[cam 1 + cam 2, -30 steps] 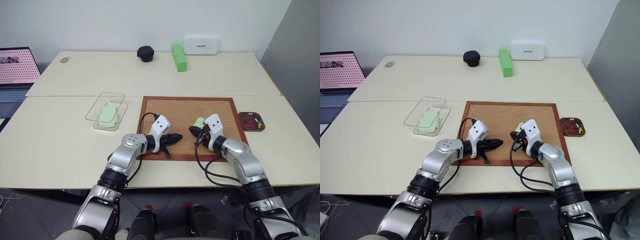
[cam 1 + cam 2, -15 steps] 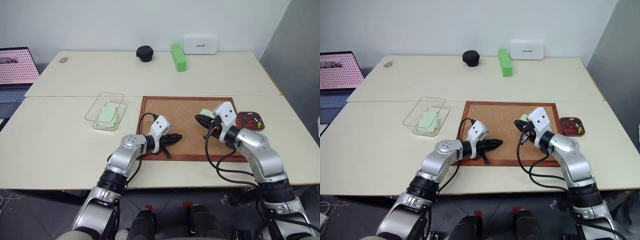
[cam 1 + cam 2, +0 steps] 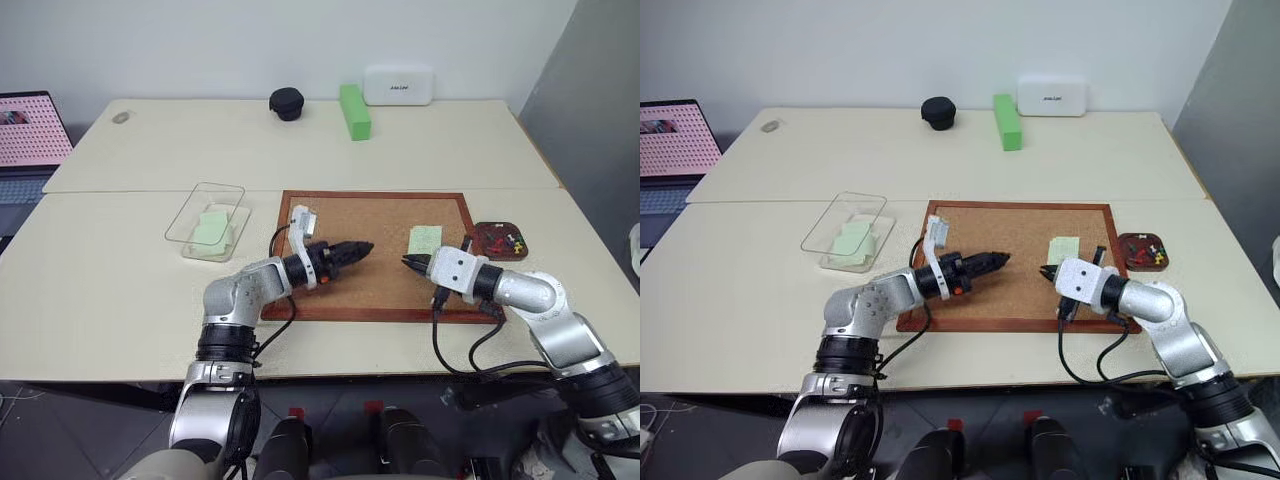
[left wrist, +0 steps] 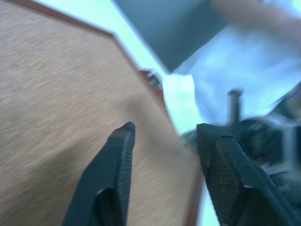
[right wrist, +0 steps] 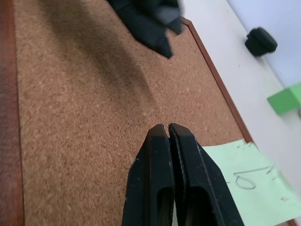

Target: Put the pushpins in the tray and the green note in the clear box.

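Observation:
The green note (image 3: 424,240) is held up above the corkboard (image 3: 350,215), toward its right side, with pen marks on it. To the right of the board, the small reddish-brown tray (image 3: 489,230) holds several pushpins (image 3: 507,240). The clear box (image 3: 200,195) stands left of the board with pale green slips inside. My left gripper (image 3: 362,248) hovers over the board's middle, pointing right, fingers (image 4: 117,165) open and empty. My right gripper (image 3: 408,262) points left, its fingers (image 5: 157,169) shut on the note.
At the back of the table stand a bright green block (image 3: 354,111), a black round object (image 3: 286,103) and a white case (image 3: 399,86). A laptop (image 3: 25,135) is at the far left. The table's front edge runs just below the board.
My left gripper rose, rolled and opened. My right arm swung out to the right, its gripper still shut, and the note is now lifted in its fingers.

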`<action>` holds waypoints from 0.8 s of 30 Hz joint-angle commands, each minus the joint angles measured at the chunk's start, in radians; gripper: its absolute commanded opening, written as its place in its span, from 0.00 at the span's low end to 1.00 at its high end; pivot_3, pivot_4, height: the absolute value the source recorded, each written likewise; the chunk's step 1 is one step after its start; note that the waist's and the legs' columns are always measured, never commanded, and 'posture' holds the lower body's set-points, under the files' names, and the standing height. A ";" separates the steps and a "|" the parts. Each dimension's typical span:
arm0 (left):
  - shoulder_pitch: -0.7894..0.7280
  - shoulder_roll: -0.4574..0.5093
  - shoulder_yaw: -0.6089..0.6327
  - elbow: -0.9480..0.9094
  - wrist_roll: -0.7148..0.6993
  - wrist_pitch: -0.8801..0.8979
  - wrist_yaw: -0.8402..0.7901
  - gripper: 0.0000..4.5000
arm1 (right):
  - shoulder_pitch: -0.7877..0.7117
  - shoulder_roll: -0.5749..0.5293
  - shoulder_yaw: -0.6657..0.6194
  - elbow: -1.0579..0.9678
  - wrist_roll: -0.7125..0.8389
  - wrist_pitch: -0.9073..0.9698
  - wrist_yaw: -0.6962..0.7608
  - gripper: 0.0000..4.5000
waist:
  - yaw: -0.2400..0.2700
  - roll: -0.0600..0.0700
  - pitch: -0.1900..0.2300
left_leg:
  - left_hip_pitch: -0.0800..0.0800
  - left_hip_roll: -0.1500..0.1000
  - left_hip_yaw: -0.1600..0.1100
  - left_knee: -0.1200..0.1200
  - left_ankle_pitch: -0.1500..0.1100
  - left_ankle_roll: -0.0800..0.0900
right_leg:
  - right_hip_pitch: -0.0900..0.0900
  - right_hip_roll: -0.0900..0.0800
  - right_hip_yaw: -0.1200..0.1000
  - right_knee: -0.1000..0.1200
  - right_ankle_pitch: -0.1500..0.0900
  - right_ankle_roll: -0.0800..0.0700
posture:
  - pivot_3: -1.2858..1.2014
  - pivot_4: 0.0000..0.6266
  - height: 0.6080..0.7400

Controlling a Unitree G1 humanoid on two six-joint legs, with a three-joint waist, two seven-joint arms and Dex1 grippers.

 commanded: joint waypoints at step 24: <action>-0.117 -0.043 0.011 0.124 -0.112 0.048 -0.035 0.91 | -0.034 0.071 0.024 -0.134 0.009 -0.078 0.049 0.00 | 0.009 0.000 0.000 | 0.000 -0.001 0.000 0.000 0.000 0.000 | 0.000 -0.001 0.000 0.000 0.000 0.000 | 0.52 0.24 1.00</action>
